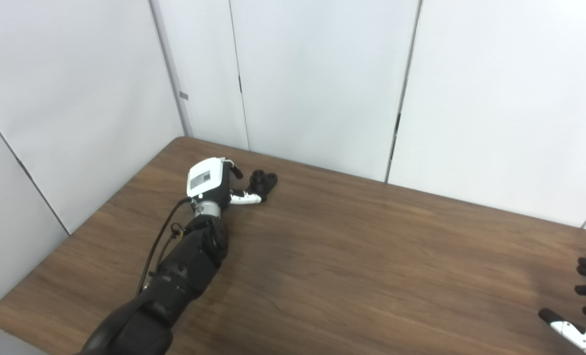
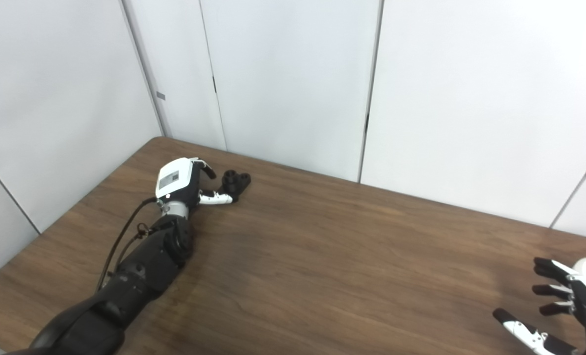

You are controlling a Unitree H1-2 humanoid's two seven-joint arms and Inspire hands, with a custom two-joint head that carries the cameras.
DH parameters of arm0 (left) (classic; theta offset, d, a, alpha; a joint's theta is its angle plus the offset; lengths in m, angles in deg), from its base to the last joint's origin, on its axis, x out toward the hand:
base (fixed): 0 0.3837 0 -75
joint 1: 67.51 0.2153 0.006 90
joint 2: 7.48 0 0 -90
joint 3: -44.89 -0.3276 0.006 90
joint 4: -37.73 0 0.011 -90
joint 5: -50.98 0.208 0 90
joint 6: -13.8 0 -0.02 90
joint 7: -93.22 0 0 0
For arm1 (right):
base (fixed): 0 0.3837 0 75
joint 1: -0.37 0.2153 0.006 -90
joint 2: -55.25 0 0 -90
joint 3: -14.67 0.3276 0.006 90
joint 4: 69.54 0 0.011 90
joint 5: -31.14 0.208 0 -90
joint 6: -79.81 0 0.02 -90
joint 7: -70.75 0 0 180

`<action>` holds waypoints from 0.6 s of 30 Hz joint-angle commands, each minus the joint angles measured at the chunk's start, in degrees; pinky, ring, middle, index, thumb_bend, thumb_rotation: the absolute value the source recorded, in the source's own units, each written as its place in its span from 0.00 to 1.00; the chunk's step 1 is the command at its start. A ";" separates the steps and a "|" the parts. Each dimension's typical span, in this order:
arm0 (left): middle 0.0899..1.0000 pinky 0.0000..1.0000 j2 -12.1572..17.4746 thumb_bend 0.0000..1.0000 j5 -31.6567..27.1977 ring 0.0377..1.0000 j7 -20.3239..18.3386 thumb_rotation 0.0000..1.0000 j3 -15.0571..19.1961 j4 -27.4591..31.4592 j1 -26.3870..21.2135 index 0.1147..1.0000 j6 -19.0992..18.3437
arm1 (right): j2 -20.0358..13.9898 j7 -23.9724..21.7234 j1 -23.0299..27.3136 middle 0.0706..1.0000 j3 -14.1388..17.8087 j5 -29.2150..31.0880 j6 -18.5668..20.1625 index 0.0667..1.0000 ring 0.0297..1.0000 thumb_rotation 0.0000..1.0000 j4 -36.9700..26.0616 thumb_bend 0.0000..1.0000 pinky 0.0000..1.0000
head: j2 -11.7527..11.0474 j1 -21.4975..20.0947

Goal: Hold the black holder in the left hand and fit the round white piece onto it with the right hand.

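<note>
I've got my left robot hand [image 1: 214, 185] open beside the black holder [image 1: 263, 183], small, rigid, light-looking — grip its lobed body; right robot hand [image 2: 566, 305] open, empty.

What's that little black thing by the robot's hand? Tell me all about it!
The black holder is small and dark, maybe plastic, with rounded knobs or sockets on top. It lies flat on the brown table, near the far left corner. The left hand reaches it; a finger seems to touch its near side, but it isn't gripped or lifted yet.
</note>
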 commanded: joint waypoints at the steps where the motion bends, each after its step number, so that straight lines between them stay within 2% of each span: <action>1: 0.82 0.67 0.00 0.70 -0.96 0.86 -2.67 0.12 -0.87 -1.79 -1.07 0.45 1.00 | -0.90 -0.10 0.93 0.72 0.60 -0.26 -0.05 0.73 0.62 0.21 -3.06 0.58 0.49 | 0.20 -0.45; 2: 0.82 0.68 -0.14 0.59 -1.20 0.86 -2.66 0.09 -0.85 -2.34 -1.18 0.44 1.37 | -0.95 -0.13 0.84 0.72 0.62 -0.24 -0.03 0.72 0.62 0.20 -3.26 0.58 0.49 | 0.20 -0.45; 4: 0.82 0.68 -0.45 0.54 -1.38 0.86 -2.28 0.07 -1.00 -3.17 -1.29 0.43 2.06 | -1.06 -0.18 0.65 0.72 0.73 -0.12 -0.01 0.72 0.62 0.19 -3.56 0.58 0.48 | 0.42 -0.60; 7: 0.82 0.66 -0.88 0.52 -1.63 0.84 -1.83 0.07 -1.55 -3.98 -1.50 0.42 2.41 | -1.22 -0.30 0.38 0.72 0.94 -0.11 0.01 0.72 0.62 0.19 -3.94 0.58 0.47 | 0.65 -0.69; 18: 0.82 0.67 -1.83 0.52 -2.04 0.84 -1.34 0.09 -1.92 -4.46 -2.07 0.42 2.45 | -1.15 -1.10 0.43 0.72 1.16 -0.48 1.38 0.71 0.62 0.13 -4.93 0.58 0.48 | 1.07 -0.42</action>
